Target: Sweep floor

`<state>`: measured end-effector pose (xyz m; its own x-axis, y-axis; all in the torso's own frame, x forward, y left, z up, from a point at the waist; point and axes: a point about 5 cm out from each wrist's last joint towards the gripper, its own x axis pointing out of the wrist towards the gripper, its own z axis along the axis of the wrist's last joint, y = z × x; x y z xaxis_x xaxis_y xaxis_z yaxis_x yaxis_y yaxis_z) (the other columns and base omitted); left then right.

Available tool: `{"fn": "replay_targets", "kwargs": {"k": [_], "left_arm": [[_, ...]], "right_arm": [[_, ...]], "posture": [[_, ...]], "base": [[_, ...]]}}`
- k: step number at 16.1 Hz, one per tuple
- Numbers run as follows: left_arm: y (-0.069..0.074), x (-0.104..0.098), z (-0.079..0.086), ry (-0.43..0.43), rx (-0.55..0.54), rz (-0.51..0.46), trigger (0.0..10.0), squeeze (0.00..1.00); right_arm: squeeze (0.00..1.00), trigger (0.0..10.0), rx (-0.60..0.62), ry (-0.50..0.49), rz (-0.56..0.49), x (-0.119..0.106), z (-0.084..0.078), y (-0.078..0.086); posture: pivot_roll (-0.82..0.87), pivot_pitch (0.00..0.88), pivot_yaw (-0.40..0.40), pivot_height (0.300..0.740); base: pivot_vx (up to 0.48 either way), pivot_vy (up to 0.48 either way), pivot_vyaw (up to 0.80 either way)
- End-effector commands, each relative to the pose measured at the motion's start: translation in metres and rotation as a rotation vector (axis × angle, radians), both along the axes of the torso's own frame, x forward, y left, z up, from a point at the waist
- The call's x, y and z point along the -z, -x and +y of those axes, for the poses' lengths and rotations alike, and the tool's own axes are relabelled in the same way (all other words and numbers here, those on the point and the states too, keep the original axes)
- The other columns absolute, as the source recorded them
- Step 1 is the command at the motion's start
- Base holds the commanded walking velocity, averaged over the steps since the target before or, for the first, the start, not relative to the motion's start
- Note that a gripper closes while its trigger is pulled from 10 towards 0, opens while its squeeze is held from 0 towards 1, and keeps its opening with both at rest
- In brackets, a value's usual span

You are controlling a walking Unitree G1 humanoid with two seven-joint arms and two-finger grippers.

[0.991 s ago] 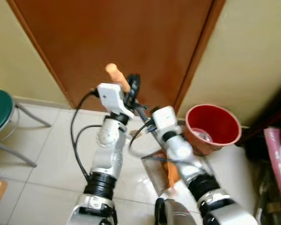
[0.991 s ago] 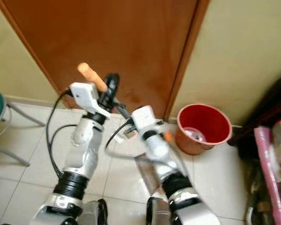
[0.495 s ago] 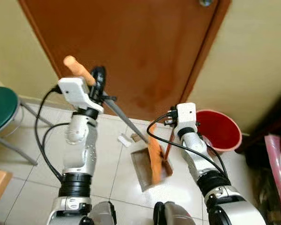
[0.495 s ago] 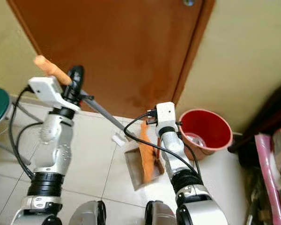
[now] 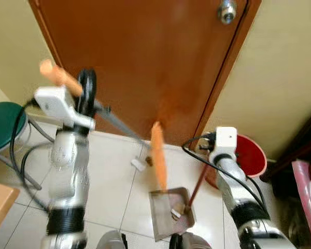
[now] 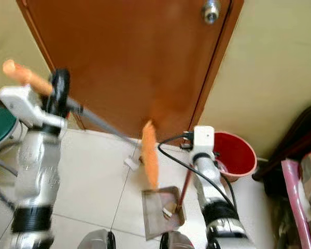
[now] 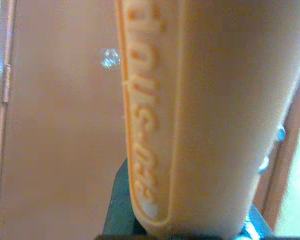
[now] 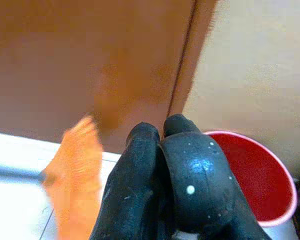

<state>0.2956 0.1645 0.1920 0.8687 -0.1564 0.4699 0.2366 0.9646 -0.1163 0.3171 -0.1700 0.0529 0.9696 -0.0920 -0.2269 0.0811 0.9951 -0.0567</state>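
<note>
The broom [image 5: 156, 155] has an orange grip at the top, a thin grey metal shaft and a narrow orange brush head, blurred in both eye views. The left pincer [image 5: 85, 93] is clamped on the shaft just below the orange grip [image 5: 59, 78], held high in front of the brown door [image 5: 145, 62]. In the left wrist view the grip [image 7: 190, 115] is very close, pale orange plastic with raised lettering moulded along it. From the pincer the shaft slopes down to the brush head, which hangs above the far edge of the dustpan [image 5: 171, 212], close to the foot of the door; whether the bristles touch the floor [image 5: 114, 181] cannot be told.

The dustpan is a flat grey metal tray lying on the white tiled floor, with a thin reddish-brown handle [image 5: 197, 184] rising toward the right arm. A small white scrap [image 5: 174, 213] lies inside the tray, and another white scrap [image 5: 138, 165] lies on the tiles just beside the brush head, outside the pan. The right pincer [image 8: 165, 165] has its two black fingers pressed together; it seems to hold the top of the dustpan handle, though the handle itself is hidden there.

A red bucket [image 5: 251, 158] stands by the cream wall near the right arm. A green-seated stool [image 5: 5, 124] stands at the left edge of the floor.
</note>
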Motion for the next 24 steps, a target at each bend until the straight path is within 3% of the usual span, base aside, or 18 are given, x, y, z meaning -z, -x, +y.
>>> {"fn": "replay_targets", "kwargs": {"k": [1, 8, 12, 13, 16, 18, 22, 24], "left_arm": [[0.002, -0.004, -0.004, -0.028, 0.026, -0.017, 10.0, 0.00], [0.018, 0.034, -0.006, -0.126, 0.037, 0.099, 10.0, 0.00], [0.023, 0.046, -0.008, -0.170, 0.055, 0.130, 10.0, 0.00], [0.022, 0.048, -0.011, -0.189, 0.073, 0.147, 10.0, 0.00], [0.023, 0.061, -0.013, -0.258, 0.068, 0.222, 10.0, 0.00], [0.031, 0.075, -0.009, -0.281, 0.068, 0.272, 10.0, 0.00], [0.037, 0.080, -0.015, -0.413, 0.063, 0.232, 10.0, 0.00], [0.033, 0.083, -0.009, -0.404, -0.010, 0.255, 10.0, 0.00]], "right_arm": [[0.00, 10.0, 0.029, 0.014, 0.012, 0.001, -0.009, 0.003], [0.00, 10.0, 0.110, -0.031, 0.051, 0.005, -0.030, 0.022], [0.00, 10.0, 0.137, -0.062, 0.051, 0.005, -0.034, 0.030], [0.00, 10.0, 0.161, -0.118, 0.003, -0.002, -0.035, 0.028], [0.00, 10.0, 0.169, -0.127, -0.011, -0.006, -0.035, 0.029], [0.00, 10.0, 0.181, -0.134, -0.010, -0.004, -0.037, 0.035], [0.00, 10.0, 0.218, -0.163, -0.052, -0.009, -0.045, 0.044], [0.00, 10.0, 0.226, -0.111, -0.063, -0.015, -0.049, 0.044]], "posture": [[0.05, 0.016, -0.038, 0.740], [0.05, 0.002, -0.025, 0.740], [0.04, 0.000, -0.013, 0.740], [0.04, 0.000, -0.010, 0.740], [0.04, 0.000, -0.006, 0.740], [0.04, 0.000, -0.004, 0.740], [0.03, 0.000, -0.008, 0.740], [0.02, 0.000, -0.016, 0.740]], "base": [[0.000, 0.000, 0.00], [0.000, 0.000, 0.00], [0.000, 0.000, 0.00], [0.000, 0.000, 0.00], [0.000, 0.000, 0.00], [0.000, 0.000, 0.00], [0.000, 0.000, 0.00], [0.000, 0.000, 0.00]]}}
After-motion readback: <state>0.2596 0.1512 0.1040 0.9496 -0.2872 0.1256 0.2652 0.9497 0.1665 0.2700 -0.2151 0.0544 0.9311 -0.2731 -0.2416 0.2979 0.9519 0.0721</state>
